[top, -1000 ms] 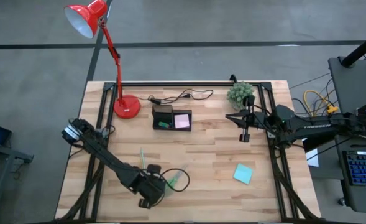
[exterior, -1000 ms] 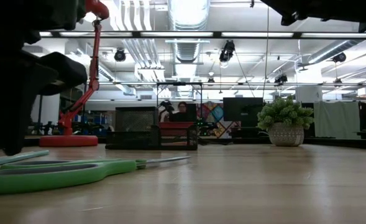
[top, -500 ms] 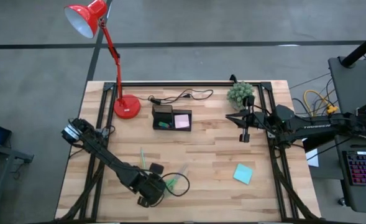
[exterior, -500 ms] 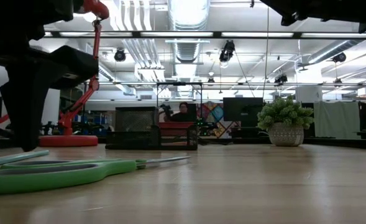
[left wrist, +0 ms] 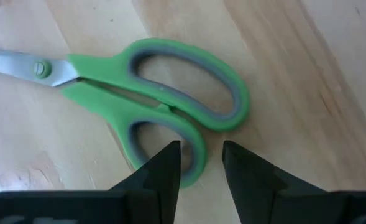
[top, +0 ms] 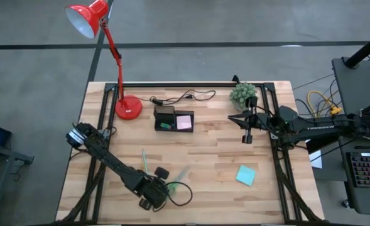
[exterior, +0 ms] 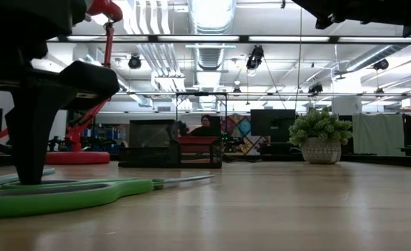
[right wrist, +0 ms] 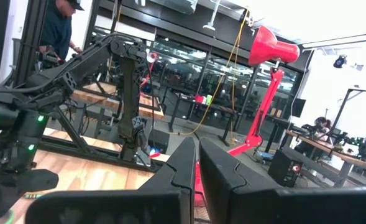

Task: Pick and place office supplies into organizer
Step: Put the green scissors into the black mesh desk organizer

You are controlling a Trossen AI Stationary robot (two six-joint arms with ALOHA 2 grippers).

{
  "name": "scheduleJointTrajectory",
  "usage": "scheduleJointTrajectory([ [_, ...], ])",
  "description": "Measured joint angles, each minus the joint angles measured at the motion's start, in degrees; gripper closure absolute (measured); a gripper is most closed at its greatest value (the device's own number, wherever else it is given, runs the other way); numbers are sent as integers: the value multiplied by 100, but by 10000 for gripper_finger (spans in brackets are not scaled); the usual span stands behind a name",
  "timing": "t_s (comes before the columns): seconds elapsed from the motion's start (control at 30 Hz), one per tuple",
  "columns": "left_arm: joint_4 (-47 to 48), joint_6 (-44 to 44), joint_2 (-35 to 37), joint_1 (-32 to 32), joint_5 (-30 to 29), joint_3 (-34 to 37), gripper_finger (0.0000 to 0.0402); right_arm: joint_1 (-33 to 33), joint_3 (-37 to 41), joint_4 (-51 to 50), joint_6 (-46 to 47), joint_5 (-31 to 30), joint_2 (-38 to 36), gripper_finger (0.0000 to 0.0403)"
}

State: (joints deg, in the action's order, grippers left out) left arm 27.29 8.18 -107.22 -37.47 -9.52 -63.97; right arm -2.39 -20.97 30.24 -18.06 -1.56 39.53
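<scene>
Left wrist view: open left hand (left wrist: 201, 163) over green-handled scissors (left wrist: 151, 93).

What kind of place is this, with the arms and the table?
Probably a robotics lab or workshop in an open industrial hall. Two robot arms work at a wooden table holding scissors and a red lamp. Beyond it are exposed ceiling ducts, more benches and a person.

Green scissors (exterior: 72, 195) lie flat beneath a dark claw (exterior: 34, 118).
</scene>
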Motion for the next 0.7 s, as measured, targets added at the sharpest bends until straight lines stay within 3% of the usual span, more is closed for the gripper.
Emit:
scheduleJointTrajectory([
  [0.17, -38, -274, -26, 53, 28, 11, 305, 0, 0, 0, 0, 0, 0, 390],
  [0.4, -79, -318, -26, 189, 190, 41, 386, 0, 0, 4, -9, 0, 0, 390],
  [0.7, -77, -313, 90, 310, 189, -30, 389, 0, 0, 9, -15, 0, 0, 390],
])
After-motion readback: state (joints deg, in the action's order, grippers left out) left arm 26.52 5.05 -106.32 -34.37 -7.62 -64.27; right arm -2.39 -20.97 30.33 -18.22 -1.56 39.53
